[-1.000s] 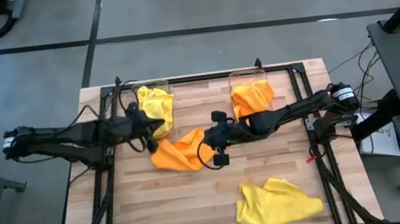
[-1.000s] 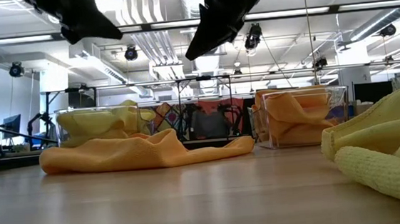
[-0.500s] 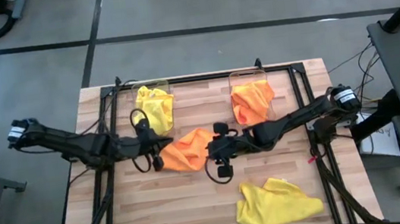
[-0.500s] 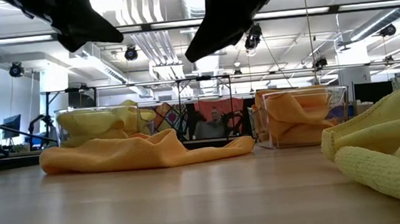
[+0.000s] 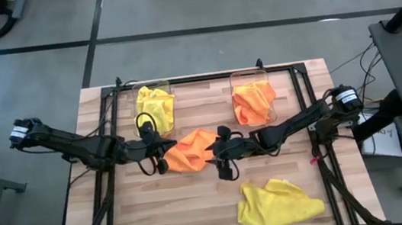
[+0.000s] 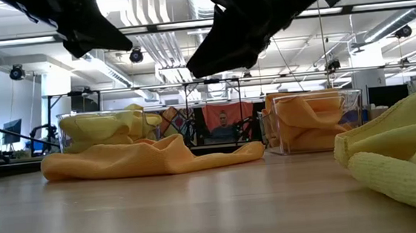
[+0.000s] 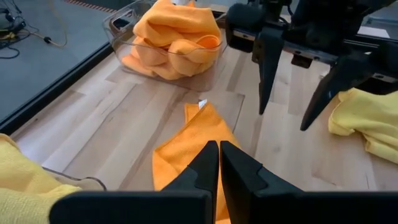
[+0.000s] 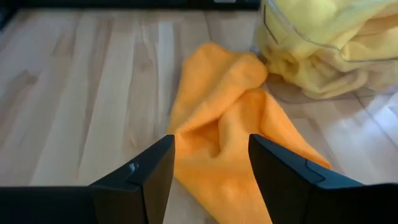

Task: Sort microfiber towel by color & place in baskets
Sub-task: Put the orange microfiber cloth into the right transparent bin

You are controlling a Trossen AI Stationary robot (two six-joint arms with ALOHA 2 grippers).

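One crumpled, soft orange towel (image 5: pixel 190 150)

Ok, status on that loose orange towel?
Right gripper open above orange towel, nothing held. Left gripper shut beside it. Yellow towel loose, clear.

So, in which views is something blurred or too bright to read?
Low view: the yellow towel nearest the camera is soft and out of focus, and the ceiling lights behind glare white. Right wrist view: the end effector fingers are sharp, and the orange towel is fairly clear. High view: even light, no strong shadows.
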